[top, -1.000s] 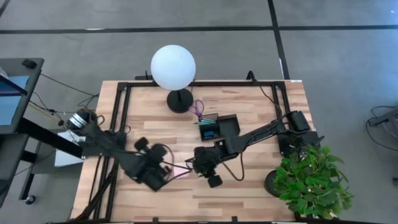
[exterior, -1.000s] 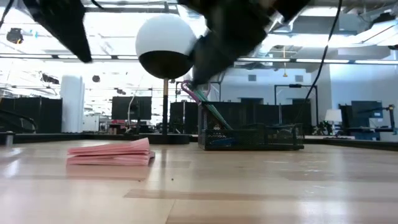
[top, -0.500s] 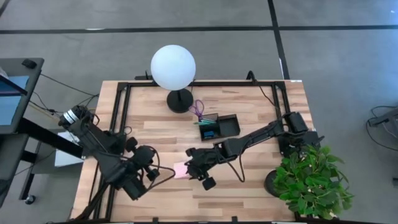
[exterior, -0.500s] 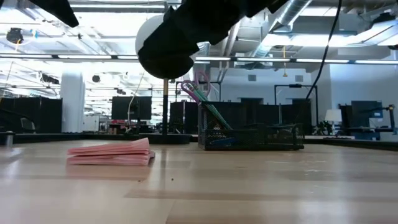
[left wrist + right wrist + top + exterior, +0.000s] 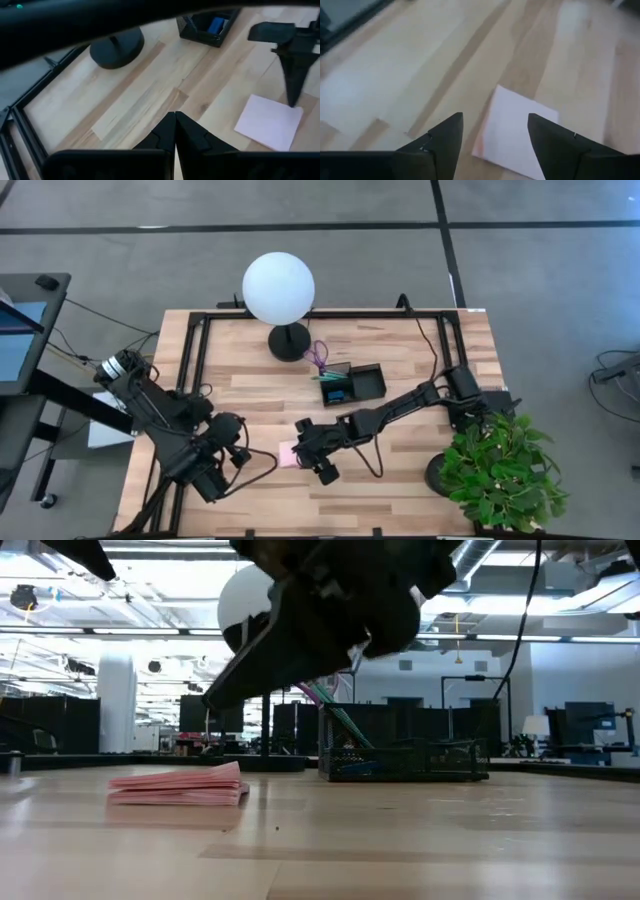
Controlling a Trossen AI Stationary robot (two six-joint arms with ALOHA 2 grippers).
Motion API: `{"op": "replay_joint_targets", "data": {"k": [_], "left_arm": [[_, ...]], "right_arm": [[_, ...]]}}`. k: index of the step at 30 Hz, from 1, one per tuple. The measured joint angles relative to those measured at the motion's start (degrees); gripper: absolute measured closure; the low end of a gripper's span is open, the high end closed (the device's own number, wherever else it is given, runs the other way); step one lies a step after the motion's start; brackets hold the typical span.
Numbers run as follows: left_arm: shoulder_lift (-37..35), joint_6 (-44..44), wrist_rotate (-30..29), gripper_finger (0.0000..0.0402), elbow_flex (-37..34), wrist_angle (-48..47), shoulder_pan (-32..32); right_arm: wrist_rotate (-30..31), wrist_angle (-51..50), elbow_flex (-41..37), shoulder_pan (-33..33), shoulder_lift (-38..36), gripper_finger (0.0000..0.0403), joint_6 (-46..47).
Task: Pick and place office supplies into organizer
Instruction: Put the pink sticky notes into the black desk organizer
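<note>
High view: the table [image 5: 400, 480] carried a lamp [image 5: 278, 288] at its far side, with the organizer [image 5: 352, 383] just beside the lamp's base and a plant [image 5: 500, 470] at the near right corner. Purple scissors [image 5: 318, 355] and pens stood at the organizer's left end, and a blue eraser [image 5: 335, 393] lay in a compartment. The pink pad [image 5: 289, 455] lay flat on the wood, well apart from the organizer and nearer the front edge. The right gripper [image 5: 303, 450] was just beside the pad; the left gripper [image 5: 240, 453] waited to the pad's left, apart from it. Low view: the pad [image 5: 180, 784] rested on the table, untouched, with the right arm's dark bulk hanging above and to its right; the organizer [image 5: 405, 760] stood farther back with the scissors [image 5: 305, 683] leaning out of it. Left wrist view: the left fingers [image 5: 192, 137] were pressed together with nothing between them; the pad [image 5: 269, 122] lay ahead, with one right finger tip pointing down at its far edge. Right wrist view: the right fingers [image 5: 442, 137] stood wide apart, holding nothing, and the pad [image 5: 517, 132] lay on the wood below the gap between them.
</note>
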Motion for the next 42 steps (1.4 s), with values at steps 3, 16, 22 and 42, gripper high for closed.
{"op": "replay_joint_targets", "data": {"k": [3, 16, 22, 42], "left_arm": [[0.00, -0.11, 0.04, 0.0401, 0.00, 0.01, -0.09], [0.01, -0.67, 0.24, 0.0401, -0.01, -0.73, -0.07], [0.02, -0.79, 0.22, 0.0401, -0.01, -0.73, -0.07], [0.02, -0.79, 0.18, 0.0401, -0.02, -0.72, -0.07]], "right_arm": [[0.67, 0.25, 0.00, -0.38, 0.05, 0.0186, 0.01], [0.82, -0.93, 0.05, -0.71, 2.36, 0.0207, -2.57], [0.84, -0.68, -0.01, -0.65, 4.08, 0.0206, -3.34], [1.17, -3.89, 0.01, 0.38, 3.97, 0.0251, -3.33]]}}
